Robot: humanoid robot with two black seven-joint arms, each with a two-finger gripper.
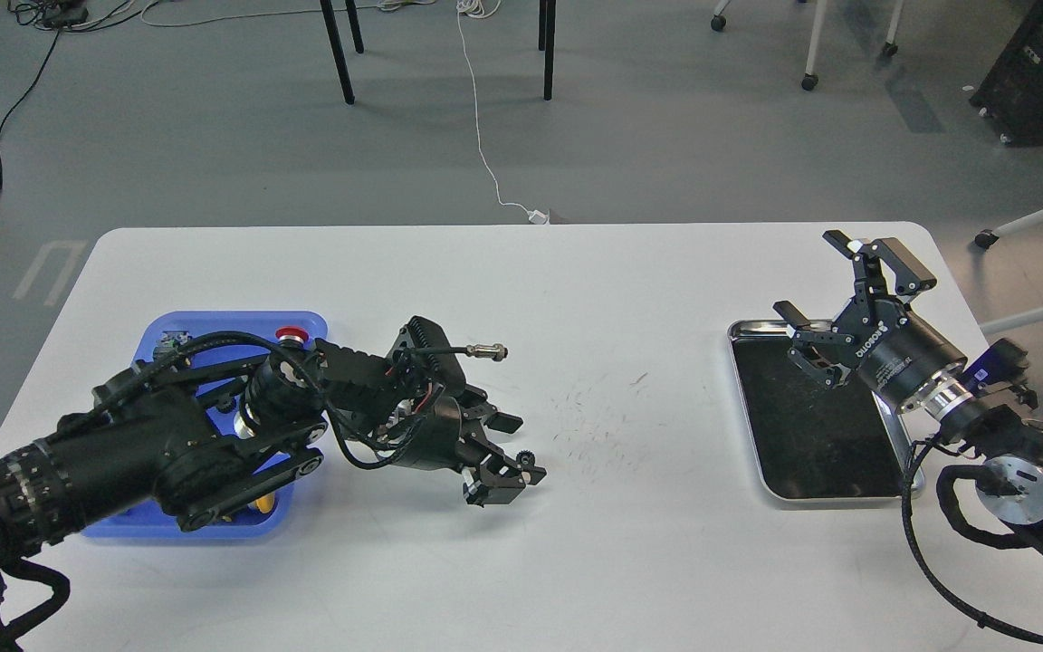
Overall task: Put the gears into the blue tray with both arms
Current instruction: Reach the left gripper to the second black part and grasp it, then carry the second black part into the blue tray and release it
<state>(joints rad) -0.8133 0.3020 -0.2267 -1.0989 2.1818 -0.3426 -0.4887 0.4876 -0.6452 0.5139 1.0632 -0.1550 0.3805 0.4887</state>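
Right of the blue tray (214, 324), the left gripper (511, 457) pinches a gear (526, 456), undelivered; the right gripper (847, 303) hangs wide over the silver tray (748, 426), which shows no gears.

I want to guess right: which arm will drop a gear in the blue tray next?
Probably the left. Its gripper seems to pinch a small gear beside the blue tray. The right gripper is open over the far-off silver tray.
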